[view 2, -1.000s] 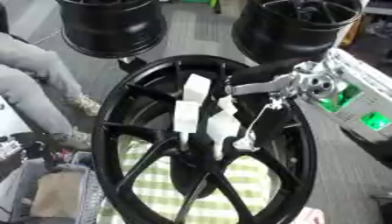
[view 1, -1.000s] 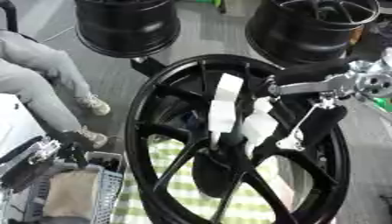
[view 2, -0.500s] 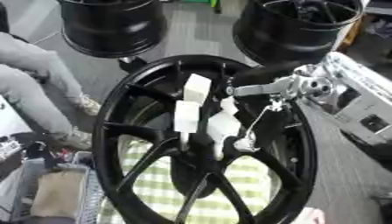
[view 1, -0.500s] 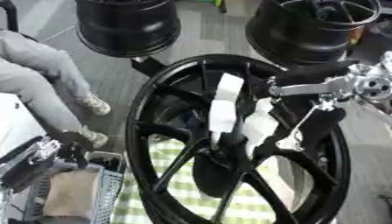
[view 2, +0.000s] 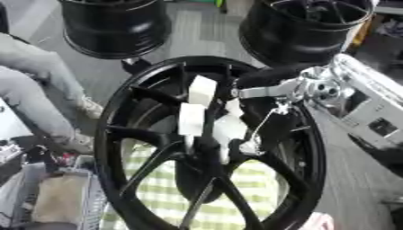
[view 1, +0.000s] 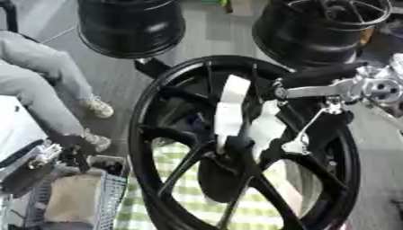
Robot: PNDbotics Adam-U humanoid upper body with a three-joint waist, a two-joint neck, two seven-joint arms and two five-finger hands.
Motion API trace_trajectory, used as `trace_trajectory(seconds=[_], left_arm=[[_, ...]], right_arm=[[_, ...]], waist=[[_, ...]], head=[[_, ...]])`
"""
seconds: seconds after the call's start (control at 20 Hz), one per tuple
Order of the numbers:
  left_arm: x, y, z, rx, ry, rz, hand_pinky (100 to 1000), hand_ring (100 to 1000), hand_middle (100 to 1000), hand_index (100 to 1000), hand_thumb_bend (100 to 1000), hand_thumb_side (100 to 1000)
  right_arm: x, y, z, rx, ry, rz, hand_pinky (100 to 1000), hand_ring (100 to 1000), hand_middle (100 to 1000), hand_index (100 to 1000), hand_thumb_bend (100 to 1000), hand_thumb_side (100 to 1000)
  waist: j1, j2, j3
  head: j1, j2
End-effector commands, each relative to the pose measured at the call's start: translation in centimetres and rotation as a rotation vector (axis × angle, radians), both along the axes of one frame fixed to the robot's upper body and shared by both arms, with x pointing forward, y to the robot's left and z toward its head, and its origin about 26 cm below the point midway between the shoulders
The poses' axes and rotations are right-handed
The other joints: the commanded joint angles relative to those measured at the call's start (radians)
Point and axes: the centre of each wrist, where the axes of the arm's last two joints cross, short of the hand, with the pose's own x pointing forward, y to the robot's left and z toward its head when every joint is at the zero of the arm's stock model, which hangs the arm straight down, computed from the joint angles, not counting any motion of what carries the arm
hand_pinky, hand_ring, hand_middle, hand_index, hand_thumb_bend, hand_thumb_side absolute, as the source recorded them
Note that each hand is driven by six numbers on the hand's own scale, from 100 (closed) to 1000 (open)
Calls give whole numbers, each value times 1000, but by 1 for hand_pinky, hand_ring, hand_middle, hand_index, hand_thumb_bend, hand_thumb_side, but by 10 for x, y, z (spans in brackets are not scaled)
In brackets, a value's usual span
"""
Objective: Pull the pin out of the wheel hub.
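Note:
A large black spoked wheel hub [view 1: 157, 112] stands tilted in the middle of both views. A long white pin [view 1: 230, 108] sticks up from its centre, with another white piece [view 1: 267, 128] just to its right. My right arm comes in from the right, its silver wrist [view 1: 378, 87] over the rim. My right hand [view 1: 303, 134] reaches down among the spokes beside the pin, black against the black wheel. My left hand [view 1: 67, 150] sits low at the left edge, away from the wheel.
Two more black wheels [view 1: 130, 27] [view 1: 323, 27] stand at the back. A person's legs in grey trousers [view 1: 39, 76] are at the left. A mesh basket [view 1: 110, 193] sits lower left, a green checked cloth [view 1: 197, 197] under the wheel, my silver right forearm at the right.

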Motion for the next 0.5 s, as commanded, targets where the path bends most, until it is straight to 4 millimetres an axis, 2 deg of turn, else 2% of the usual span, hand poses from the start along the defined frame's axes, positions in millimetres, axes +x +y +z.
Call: trace_trajectory(seconds=[0.05,0.5], left_arm=[[3,0,10,11,-34,-7,589,463,598,704,100,912],[3,0,11,11,-37,-9,589,463,598,705,100,913]], right_arm=[[-2,-2,7,-10,-27,-14,666,351,757,850,247,219],[-3,-6,-1,-16,-17,-31,665,348,750,842,241,209]], waist=[[5,-9,1],[4,-5,4]], head=[[-3,-3],[-3,-3]])
